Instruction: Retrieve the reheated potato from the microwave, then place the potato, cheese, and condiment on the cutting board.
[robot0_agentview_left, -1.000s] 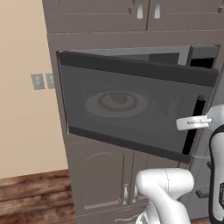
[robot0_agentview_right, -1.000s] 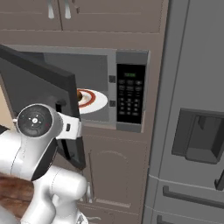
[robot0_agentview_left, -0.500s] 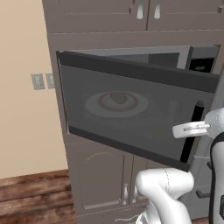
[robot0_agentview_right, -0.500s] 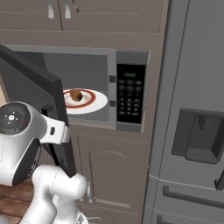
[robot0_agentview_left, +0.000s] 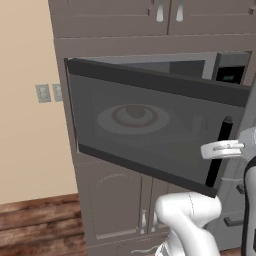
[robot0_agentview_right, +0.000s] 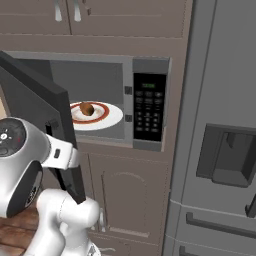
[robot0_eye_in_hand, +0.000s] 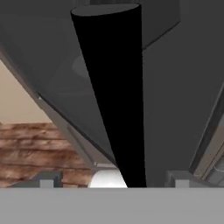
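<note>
The microwave (robot0_agentview_right: 95, 100) door (robot0_agentview_left: 150, 127) stands swung wide, and the tool (robot0_eye_in_hand: 111, 181) sits right at the black door handle (robot0_eye_in_hand: 113, 96), its tips spread apart on either side of the bar, gripping nothing. Inside, the potato (robot0_agentview_right: 87, 108) rests on a white red-ringed plate (robot0_agentview_right: 107, 119). The smart play looks like backing the hand clear of the handle first, then rounding the door's edge and approaching the potato level, so nothing clips the door or plate rim.
</note>
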